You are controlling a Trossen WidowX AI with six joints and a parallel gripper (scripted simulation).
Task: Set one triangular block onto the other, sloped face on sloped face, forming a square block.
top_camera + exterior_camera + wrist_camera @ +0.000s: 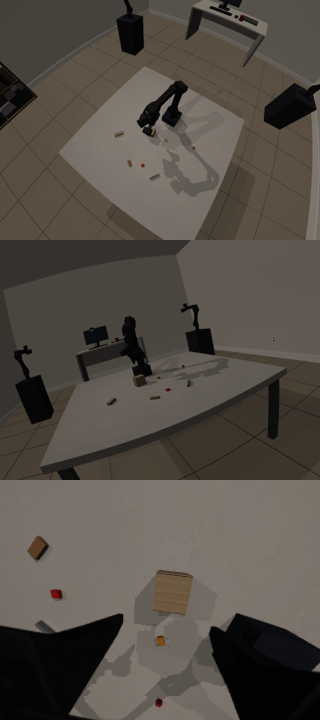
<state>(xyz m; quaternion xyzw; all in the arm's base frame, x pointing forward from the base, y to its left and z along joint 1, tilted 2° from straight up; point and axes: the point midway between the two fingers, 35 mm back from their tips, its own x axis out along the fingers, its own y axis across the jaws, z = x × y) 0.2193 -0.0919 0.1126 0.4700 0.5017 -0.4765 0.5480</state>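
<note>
The gripper [124, 352] [166, 624], its jaws spread wide with nothing between them, is raised above the table [103, 180] [124, 418] [250, 525], where the square wooden block [153, 132] [139, 381] [172, 594] (the two triangular pieces appear joined) rests just in front of the arm's dark base [168, 120] [146, 371], left of a small orange piece [165, 140] [158, 377] [160, 641].

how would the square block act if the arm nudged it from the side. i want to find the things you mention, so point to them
The square block [153, 132] [139, 380] [172, 594] would probably slide rather than roll, given its flat faces. It looks too squat to tip easily. Being two wedges with nothing gripping them, it might come apart along the slope if pushed high up.
</note>
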